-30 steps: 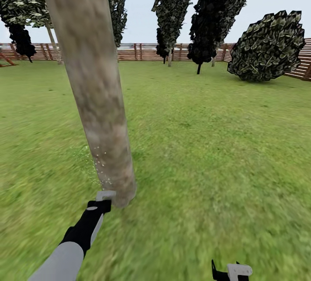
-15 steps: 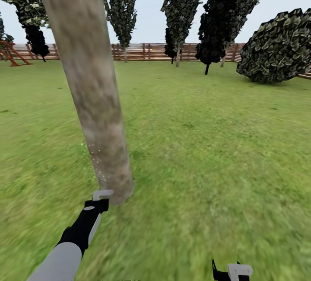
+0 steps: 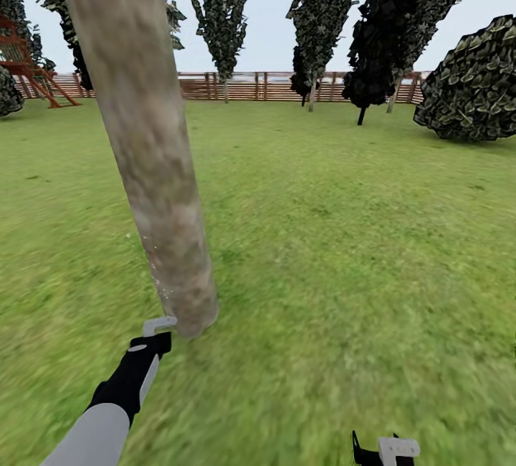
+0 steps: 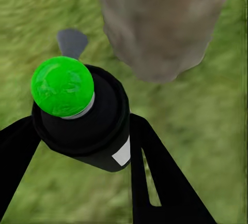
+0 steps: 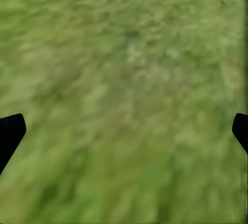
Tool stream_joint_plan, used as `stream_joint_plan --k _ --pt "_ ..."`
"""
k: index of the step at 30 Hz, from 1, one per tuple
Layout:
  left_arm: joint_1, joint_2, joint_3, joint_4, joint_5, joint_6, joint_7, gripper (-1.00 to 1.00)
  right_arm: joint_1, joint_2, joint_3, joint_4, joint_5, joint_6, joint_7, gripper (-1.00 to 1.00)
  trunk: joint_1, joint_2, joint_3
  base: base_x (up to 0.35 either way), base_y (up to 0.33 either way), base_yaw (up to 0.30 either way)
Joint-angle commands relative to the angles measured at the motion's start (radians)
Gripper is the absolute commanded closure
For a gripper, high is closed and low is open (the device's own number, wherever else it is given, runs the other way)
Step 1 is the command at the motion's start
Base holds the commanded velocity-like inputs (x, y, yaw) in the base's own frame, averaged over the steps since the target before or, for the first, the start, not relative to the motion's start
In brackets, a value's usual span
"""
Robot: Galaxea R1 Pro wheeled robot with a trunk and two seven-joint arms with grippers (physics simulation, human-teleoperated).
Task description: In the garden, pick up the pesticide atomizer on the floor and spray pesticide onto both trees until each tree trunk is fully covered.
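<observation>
A thick grey-brown mottled tree trunk (image 3: 154,165) rises from the lawn at left of the head view. Tiny white pesticide specks (image 3: 159,276) dot its lower left side. My left gripper (image 3: 158,326) sits low beside the trunk's base. In the left wrist view its black fingers (image 4: 155,172) are shut on the dark pesticide atomizer (image 4: 82,125), which has a green dot on top and a white label. The trunk (image 4: 160,22) stands just beyond it. My right gripper (image 3: 383,448) hangs open over bare grass at the frame's bottom edge, its fingertips (image 5: 10,131) far apart.
Green lawn stretches back to a brown slatted fence (image 3: 287,86). Dark columnar trees (image 3: 322,7) and a round bush (image 3: 473,86) stand at the back right. A red wooden frame (image 3: 29,72) stands far left.
The whole view has swung left, bringing more of the red frame into sight. My left gripper stays by the trunk's base with the atomizer. The specks over the grass left of the trunk have thinned.
</observation>
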Motion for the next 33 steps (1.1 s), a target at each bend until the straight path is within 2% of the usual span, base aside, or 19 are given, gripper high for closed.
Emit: stream_joint_plan --k 1,9,24,33 --pt "0.000 -0.001 0.000 0.000 0.000 0.000 0.000 1.00 0.000 0.000 0.000 0.000 0.000 0.000 0.000 -1.00 0.000 0.000 0.000 0.169 -0.249 0.000" --pt "0.000 0.000 0.006 0.001 -0.001 0.000 0.003 1.00 0.000 0.001 0.000 0.000 0.000 0.000 -0.001 -1.00 0.000 0.000 0.000 0.065 -0.264 0.027" --pt "0.000 0.002 0.007 0.002 -0.001 -0.001 0.003 1.00 0.000 0.001 0.000 0.000 0.000 0.000 -0.001 -1.00 0.000 0.000 0.000 0.023 -0.274 0.274" --pt "-0.016 -0.004 -0.005 -0.009 -0.002 0.003 -0.006 1.00 0.000 0.001 0.000 0.001 0.001 0.000 0.000 -1.00 0.000 0.000 0.000 0.014 -0.041 0.078"
